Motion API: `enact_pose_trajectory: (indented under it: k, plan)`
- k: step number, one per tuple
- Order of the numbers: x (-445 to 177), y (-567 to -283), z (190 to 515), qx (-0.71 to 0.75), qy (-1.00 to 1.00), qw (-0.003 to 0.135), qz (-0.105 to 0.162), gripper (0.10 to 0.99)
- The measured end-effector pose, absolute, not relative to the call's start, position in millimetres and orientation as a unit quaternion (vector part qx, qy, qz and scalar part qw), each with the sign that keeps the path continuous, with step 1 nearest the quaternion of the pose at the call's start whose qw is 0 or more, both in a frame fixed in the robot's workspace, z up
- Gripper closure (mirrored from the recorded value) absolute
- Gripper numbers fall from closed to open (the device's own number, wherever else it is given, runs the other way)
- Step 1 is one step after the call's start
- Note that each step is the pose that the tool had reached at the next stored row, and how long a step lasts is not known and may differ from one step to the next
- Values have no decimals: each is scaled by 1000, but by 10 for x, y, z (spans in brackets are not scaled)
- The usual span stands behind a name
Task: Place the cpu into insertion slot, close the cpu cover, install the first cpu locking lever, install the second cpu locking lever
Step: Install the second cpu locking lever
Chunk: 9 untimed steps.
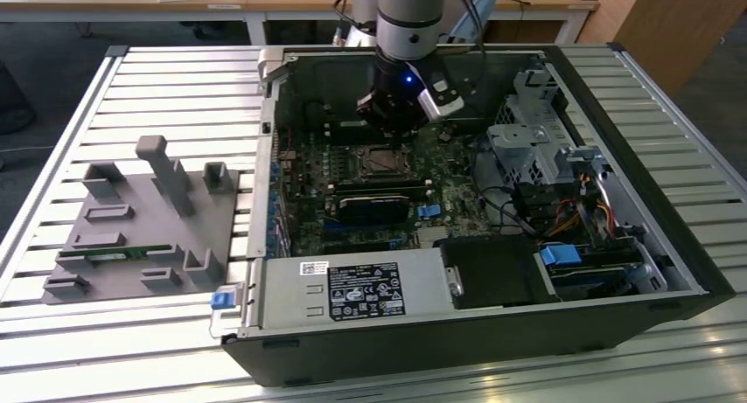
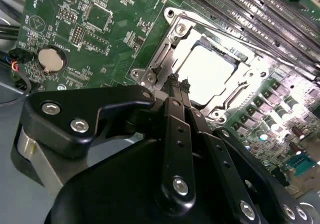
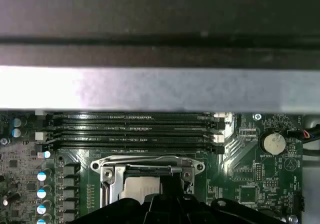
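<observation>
Hung inside the open computer case [image 1: 653, 202], the gripper [image 2: 178, 81] poised just above the near edge of the cpu cover [image 2: 170, 49], fingertips [image 2: 172, 79] pinched almost together with nothing seen between them. Found the cpu [image 2: 207, 71] already lying in the insertion slot [image 1: 380, 162], pale top showing through the cover's window, with the frame judged lowered around it. In the exterior view, sat the slot at about six o'clock from the gripper, and a grey fixture block [image 1: 146, 219] out at nine o'clock from the case. Could not tell whether either locking lever was latched. Risked, by judgement, a slip of the narrow tips off the thin metal onto the green board [image 2: 100, 29], scraping small parts near the coin battery [image 2: 51, 59]. Risked too an off-centre push, tilting the cover and loading the chip unevenly. Left little margin toward the memory slots [image 3: 135, 129] close by.
</observation>
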<state>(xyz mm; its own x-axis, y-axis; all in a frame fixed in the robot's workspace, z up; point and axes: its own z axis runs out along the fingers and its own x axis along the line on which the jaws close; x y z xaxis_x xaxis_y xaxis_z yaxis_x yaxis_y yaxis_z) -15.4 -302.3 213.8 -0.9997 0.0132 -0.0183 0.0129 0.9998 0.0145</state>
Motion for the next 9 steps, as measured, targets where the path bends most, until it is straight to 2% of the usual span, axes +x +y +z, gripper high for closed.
enact_pose_trajectory:
  k: [9]
  plan:
    - [-154,-3034,2310,6,1000,9,7,973]
